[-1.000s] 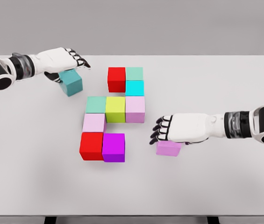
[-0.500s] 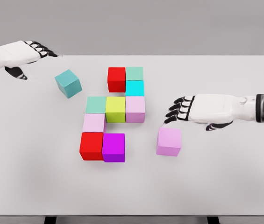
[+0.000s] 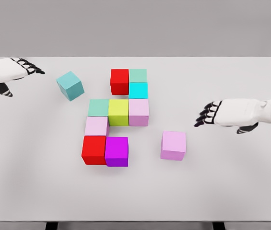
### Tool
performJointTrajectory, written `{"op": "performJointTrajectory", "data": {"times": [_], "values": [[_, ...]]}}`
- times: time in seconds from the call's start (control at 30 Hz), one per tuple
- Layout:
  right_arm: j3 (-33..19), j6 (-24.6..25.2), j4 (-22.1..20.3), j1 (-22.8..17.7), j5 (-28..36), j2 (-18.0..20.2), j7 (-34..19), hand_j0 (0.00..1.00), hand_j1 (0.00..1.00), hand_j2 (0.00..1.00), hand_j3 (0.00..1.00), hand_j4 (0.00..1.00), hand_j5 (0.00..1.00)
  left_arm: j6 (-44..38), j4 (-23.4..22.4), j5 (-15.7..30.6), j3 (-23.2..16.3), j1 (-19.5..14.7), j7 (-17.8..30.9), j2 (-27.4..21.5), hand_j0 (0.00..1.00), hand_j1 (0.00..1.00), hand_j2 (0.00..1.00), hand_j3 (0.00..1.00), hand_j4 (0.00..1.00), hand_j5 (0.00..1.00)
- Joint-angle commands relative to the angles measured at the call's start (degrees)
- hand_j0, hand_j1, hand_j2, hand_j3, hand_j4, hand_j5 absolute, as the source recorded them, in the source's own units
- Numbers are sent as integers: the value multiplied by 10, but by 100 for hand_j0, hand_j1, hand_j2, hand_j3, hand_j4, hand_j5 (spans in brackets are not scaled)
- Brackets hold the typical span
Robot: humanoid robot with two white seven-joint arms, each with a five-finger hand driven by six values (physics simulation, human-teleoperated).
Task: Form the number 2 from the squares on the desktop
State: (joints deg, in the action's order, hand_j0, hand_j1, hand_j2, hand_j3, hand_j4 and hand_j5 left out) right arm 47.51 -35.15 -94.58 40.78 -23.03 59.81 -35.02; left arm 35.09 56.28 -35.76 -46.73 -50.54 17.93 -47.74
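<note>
Fingers point(image 3: 205, 116) of the right hand point(image 3: 231, 113) are loosely spread and hold nothing, hovering over the tabletop point(image 3: 231, 187) at 3 o'clock. At their 7 o'clock, apart, sits a loose pink cube point(image 3: 173, 145). The left hand point(image 3: 5, 72) at 10 o'clock is also open and empty; a tilted teal cube point(image 3: 70, 85) lies near its 4 o'clock. Between them stands the cluster: red cube point(image 3: 119, 81), mint cube point(image 3: 138, 75), cyan cube point(image 3: 138, 90), a green-yellow-pink row point(image 3: 118, 111), then pale pink point(image 3: 96, 126), red point(image 3: 94, 149) and magenta cube point(image 3: 116, 151).
</note>
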Motion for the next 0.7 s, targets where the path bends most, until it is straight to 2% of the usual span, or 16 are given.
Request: {"op": "performJointTrajectory", "data": {"times": [0.0, 0.17, 0.27, 0.4, 0.53, 0.67], "values": [[6, 1, -32, 0, -4, 23, 0, 99, 99, 99, 99, 99, 99, -1, -2, 0, -5, 0, 4, 6, 100, 100, 100, 100, 100, 100], [34, 1, -62, 0, -4, 25, 0, 99, 99, 99, 99, 99, 99, -1, 3, 1, -30, 0, 7, 6, 100, 100, 100, 100, 100, 100], [129, 1, -58, 65, -1, 36, 0, 99, 99, 99, 99, 99, 99, -1, 4, 1, -41, 0, 7, 7, 100, 100, 100, 100, 100, 100], [135, 1, -57, 82, 3, 48, 0, 99, 99, 99, 99, 99, 99, -1, 3, 0, -42, -1, 7, 14, 100, 100, 100, 100, 100, 100], [185, 1, -56, 112, 3, 47, 0, 99, 99, 99, 99, 99, 99, -1, 0, -12, -50, -8, 7, 27, 100, 100, 100, 100, 100, 100], [186, 1, -56, 112, 2, 40, 0, 99, 99, 99, 99, 99, 99, -1, -3, -13, -50, -10, 7, 38, 100, 100, 100, 100, 100, 100]]}}
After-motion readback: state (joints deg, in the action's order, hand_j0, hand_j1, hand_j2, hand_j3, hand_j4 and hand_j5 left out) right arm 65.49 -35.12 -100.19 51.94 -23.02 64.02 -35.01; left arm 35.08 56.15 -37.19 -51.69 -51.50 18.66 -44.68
